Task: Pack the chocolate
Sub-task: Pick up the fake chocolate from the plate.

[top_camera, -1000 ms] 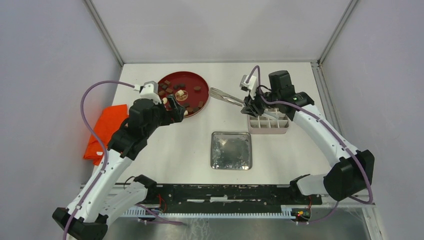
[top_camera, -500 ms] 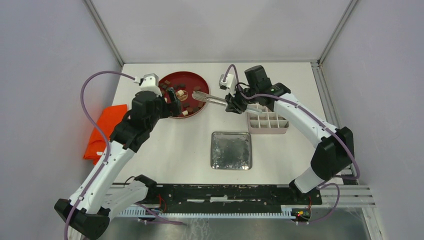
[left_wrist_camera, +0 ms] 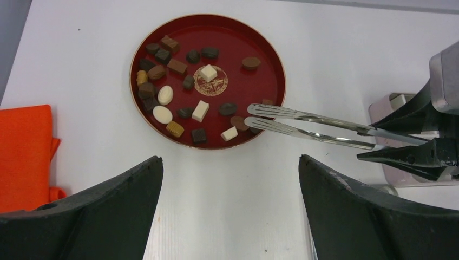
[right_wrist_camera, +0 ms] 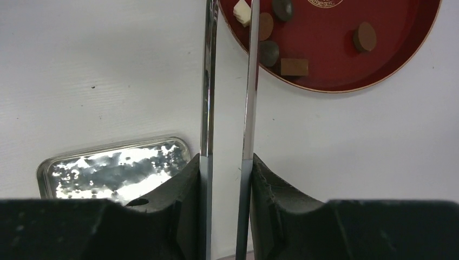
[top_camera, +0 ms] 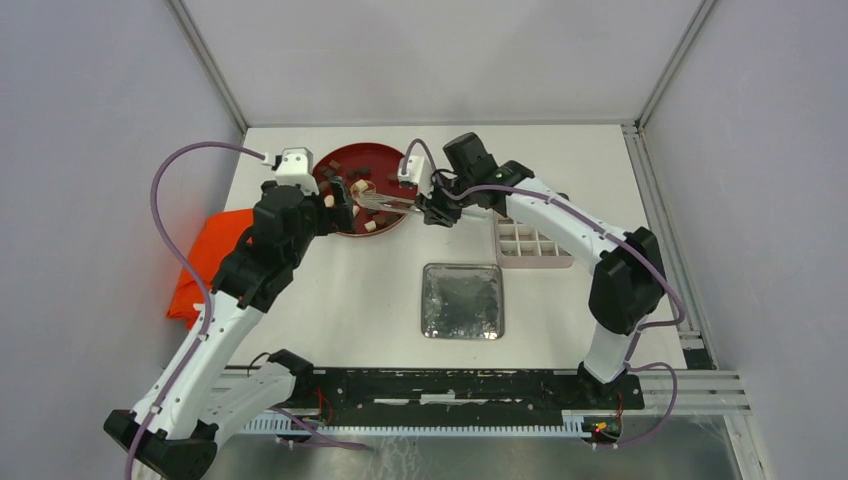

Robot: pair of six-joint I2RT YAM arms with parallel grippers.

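white table (top_camera: 380, 290) between pale grey walls (top_camera: 440, 60).

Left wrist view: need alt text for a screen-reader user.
Metal tongs, held by the right gripper, reach in from the right with parted tips over a red plate of scattered chocolates. The open left gripper frames the bottom; an orange cloth lies at the left edge.

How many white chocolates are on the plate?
5 white chocolates: a square at the red plate's centre, two ovals left, a square below centre, one by the tongs' tips, which may hide more.
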